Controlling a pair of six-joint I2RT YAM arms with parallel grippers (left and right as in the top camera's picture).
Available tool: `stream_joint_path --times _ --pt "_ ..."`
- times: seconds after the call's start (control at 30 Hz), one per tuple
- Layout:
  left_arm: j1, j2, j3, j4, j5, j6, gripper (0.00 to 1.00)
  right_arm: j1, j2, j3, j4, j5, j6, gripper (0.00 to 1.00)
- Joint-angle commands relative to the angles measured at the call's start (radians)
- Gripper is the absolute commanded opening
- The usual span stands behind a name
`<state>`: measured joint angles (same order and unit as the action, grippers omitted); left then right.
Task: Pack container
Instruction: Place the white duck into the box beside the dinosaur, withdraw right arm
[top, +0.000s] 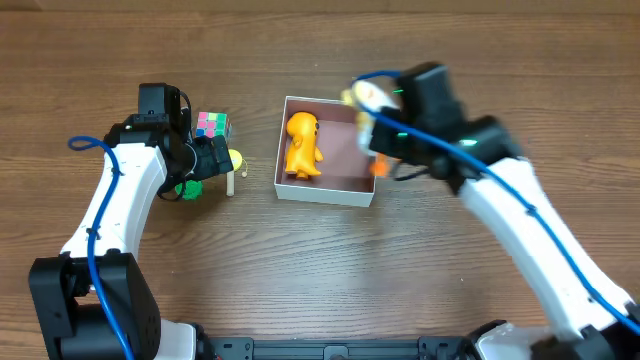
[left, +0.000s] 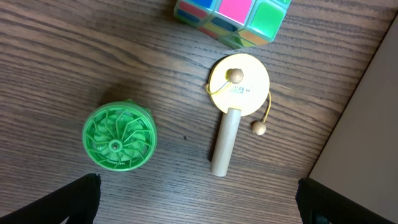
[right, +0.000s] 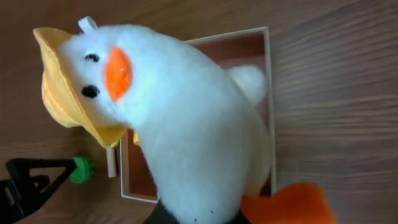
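The container (top: 325, 195) is a shallow white-walled box with a pinkish-brown inside, at the table's middle. A yellow-orange toy figure (top: 302, 145) lies in its left half. My right gripper (top: 388, 135) is shut on a white plush duck (right: 186, 124) with a yellow hat, orange beak and orange feet. It holds the duck above the container's right side (right: 268, 74). The duck hides the fingers in the right wrist view. My left gripper (left: 199, 202) is open and empty above the table, left of the container.
Below the left gripper lie a green ribbed disc (left: 119, 137), a yellow wooden rattle drum with a handle (left: 236, 87) and a colourful puzzle cube (left: 233, 18). The container's wall (left: 373, 112) shows at the right edge of the left wrist view.
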<state>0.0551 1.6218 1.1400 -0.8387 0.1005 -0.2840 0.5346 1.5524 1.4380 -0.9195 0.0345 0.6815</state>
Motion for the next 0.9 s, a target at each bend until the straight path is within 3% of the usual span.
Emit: stream_joint_path --times 0.0,0.2,0.4,0.47,0.53,0.63,0.73,0.87 --pt "0.008 0.009 0.022 0.002 0.0 0.019 1.0 0.079 0.106 -0.013 0.044 0.146 0.152 0.04" --pt "0.008 0.009 0.022 0.002 0.0 0.018 1.0 0.064 0.295 -0.013 0.125 0.164 0.163 0.04" --pt "0.008 0.009 0.022 0.001 0.0 0.019 1.0 0.017 0.341 -0.013 0.163 0.167 0.098 0.04" --pt "0.008 0.009 0.022 0.001 0.0 0.019 1.0 0.016 0.341 -0.01 0.171 0.144 0.019 0.13" --pt "0.008 0.009 0.022 0.001 0.0 0.019 1.0 0.016 0.338 -0.007 0.193 0.077 -0.137 0.36" --pt "0.008 0.009 0.022 0.002 0.0 0.018 1.0 0.03 0.329 0.02 0.182 0.036 -0.24 0.54" --pt "0.008 0.009 0.022 0.001 0.0 0.018 1.0 0.052 0.304 0.063 0.146 0.035 -0.264 0.62" --pt "0.008 0.009 0.022 0.001 0.0 0.019 1.0 0.059 0.244 0.133 0.079 0.043 -0.258 0.66"
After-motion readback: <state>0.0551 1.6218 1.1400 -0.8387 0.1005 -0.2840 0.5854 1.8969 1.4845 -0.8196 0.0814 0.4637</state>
